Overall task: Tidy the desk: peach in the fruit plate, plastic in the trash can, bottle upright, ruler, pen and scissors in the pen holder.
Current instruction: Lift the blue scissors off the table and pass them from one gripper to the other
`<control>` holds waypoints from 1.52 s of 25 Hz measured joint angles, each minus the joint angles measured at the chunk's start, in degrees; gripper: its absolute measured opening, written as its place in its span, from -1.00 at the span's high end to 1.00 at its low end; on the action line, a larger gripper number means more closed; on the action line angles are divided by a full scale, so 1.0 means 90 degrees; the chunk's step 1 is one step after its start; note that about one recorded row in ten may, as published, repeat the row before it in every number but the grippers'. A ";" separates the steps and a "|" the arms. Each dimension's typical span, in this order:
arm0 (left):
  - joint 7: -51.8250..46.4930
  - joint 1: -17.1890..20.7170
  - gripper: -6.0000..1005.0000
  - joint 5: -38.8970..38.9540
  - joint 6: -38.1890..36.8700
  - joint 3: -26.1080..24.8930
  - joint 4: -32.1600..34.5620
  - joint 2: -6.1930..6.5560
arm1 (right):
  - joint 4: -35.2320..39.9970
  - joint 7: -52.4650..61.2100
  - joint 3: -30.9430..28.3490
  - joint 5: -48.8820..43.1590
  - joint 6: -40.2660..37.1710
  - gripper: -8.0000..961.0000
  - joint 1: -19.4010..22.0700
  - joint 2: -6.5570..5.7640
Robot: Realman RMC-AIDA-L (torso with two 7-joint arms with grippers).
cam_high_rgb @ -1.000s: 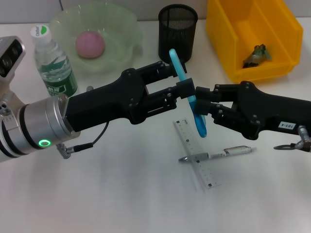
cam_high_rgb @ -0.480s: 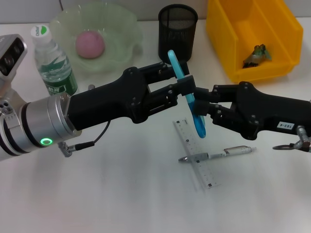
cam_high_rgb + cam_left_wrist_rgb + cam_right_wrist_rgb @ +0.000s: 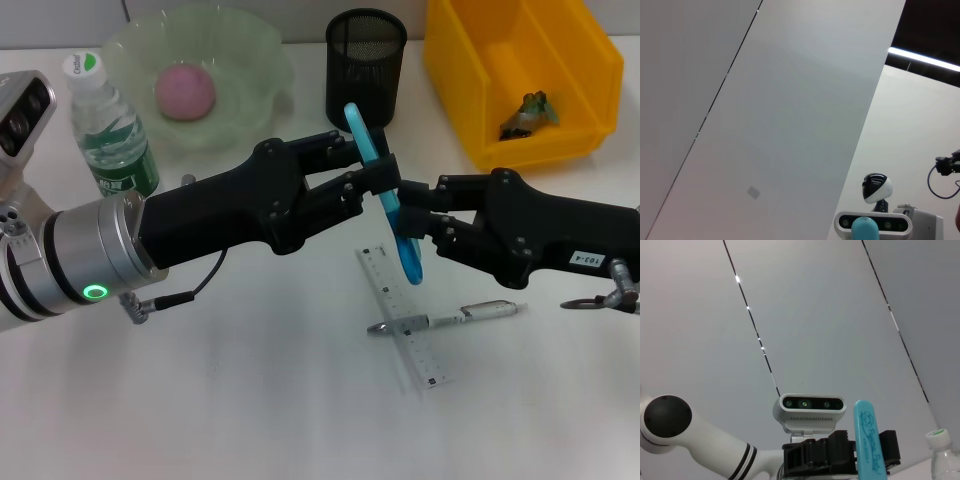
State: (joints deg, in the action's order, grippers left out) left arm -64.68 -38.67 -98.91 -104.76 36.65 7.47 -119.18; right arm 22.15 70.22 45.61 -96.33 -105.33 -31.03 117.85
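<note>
The white surface [image 3: 250,400] is seen from the head camera. At its far left the fruit plate [image 3: 255,50] is placed, with the peach [image 3: 185,92] lying inside it. Just near of the plate, the bottle [image 3: 110,130] stands upright. The pen holder [image 3: 366,65] stands at the far centre, and the trash can [image 3: 520,70] is at the far right, with a small crumpled piece of plastic [image 3: 528,112] inside.

Above the middle of the surface the scissors [image 3: 385,195] are held in the air, tilted, between the two arms. The jaws of the left gripper [image 3: 375,172] are part open around the upper part of the scissors, and the jaws of the right gripper [image 3: 410,215] are closed on the lower part.

Below them, the ruler [image 3: 405,315] lies flat on the surface, and the pen [image 3: 450,318] is laid across it.

In the wrist views, the pale grey ceiling panels [image 3: 815,315] of the room, the robot's head and the blue tip of the scissors are seen.
</note>
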 joint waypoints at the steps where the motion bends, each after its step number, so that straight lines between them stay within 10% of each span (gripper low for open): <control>1: 0.0000 0.0000 0.17 0.0000 0.0000 0.0000 0.0000 0.0000 | 0.0000 0.0000 0.0000 0.0000 -0.0002 0.51 0.0000 0.0000; 38: -0.0006 0.0013 0.37 0.0044 0.0039 -0.0001 0.0000 0.0000 | 0.0000 -0.0048 -0.0044 0.0039 -0.0027 0.51 0.0039 0.0002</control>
State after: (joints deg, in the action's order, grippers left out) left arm -64.74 -38.55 -98.51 -104.40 36.64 7.47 -119.18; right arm 22.15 69.79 45.21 -95.98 -105.57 -30.68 117.86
